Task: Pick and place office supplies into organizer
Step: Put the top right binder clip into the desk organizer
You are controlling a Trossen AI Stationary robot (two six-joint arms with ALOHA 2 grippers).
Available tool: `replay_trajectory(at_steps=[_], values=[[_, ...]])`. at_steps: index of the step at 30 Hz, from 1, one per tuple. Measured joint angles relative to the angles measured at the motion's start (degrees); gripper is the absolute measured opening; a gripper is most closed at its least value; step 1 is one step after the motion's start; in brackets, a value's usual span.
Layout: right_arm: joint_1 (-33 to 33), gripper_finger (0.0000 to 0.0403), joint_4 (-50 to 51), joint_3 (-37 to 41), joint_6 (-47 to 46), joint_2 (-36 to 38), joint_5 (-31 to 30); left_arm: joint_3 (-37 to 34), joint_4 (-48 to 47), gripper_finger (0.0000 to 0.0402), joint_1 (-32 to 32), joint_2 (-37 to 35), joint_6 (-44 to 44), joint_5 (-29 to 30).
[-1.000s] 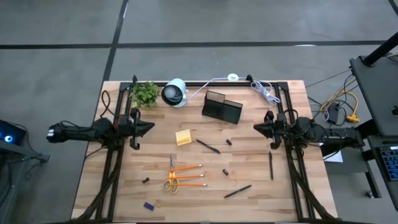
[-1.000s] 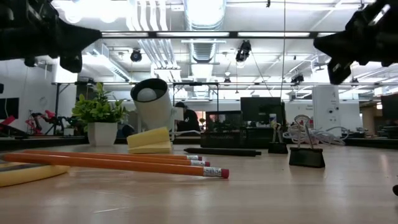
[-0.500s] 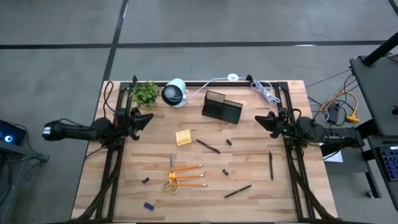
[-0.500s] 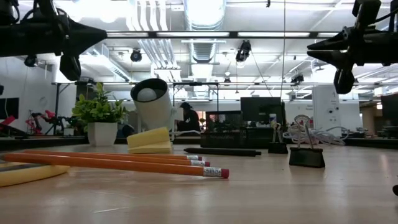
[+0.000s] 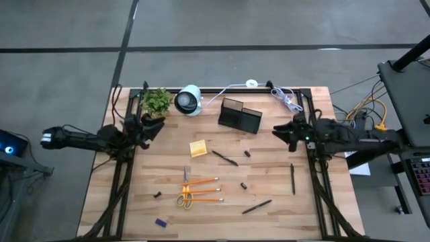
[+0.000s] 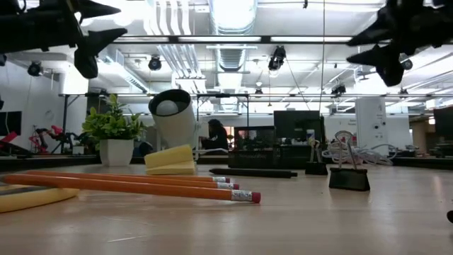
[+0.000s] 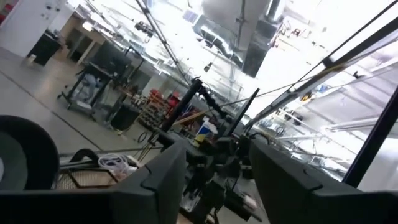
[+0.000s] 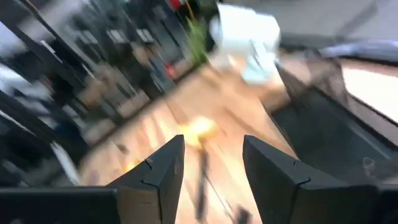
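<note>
The office supplies lie spread on the wooden table: a yellow sticky-note pad, yellow-handled scissors, orange pencils, black pens, small dark clips and a blue piece. The black organizer stands near the far edge. My left gripper hovers open high over the table's left side. Over the right side my right gripper also hovers open. Neither has anything between its fingers.
A green potted plant and a white round lamp-like device stand at the far left. A white cable lies coiled at the far right. The arms' black frames run along both table sides.
Both grippers have opened from shut. The left one has risen. The left one has also gone a little toward the table's far edge, and the right one has tipped its fingers down toward the table.
</note>
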State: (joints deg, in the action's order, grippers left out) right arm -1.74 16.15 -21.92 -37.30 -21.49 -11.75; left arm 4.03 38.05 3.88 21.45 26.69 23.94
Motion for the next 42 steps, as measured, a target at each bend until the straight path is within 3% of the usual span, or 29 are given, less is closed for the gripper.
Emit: replay_trajectory(at_steps=[6,17,42], values=[[0.20,0.0153,3.01,-7.68,0.70,-12.66,4.44,0.00,0.02,0.0166,0.00,0.68,0.03,0.15],[5.02,0.0153,4.52,-16.09,-5.72,-31.04,4.53,-0.12,0.07,0.0166,0.00,0.66,0.09,0.42],[7.50,0.0151,33.40,-42.29,-22.06,-64.59,1.12,-0.66,0.08,0.0166,0.02,0.55,0.11,0.44]])
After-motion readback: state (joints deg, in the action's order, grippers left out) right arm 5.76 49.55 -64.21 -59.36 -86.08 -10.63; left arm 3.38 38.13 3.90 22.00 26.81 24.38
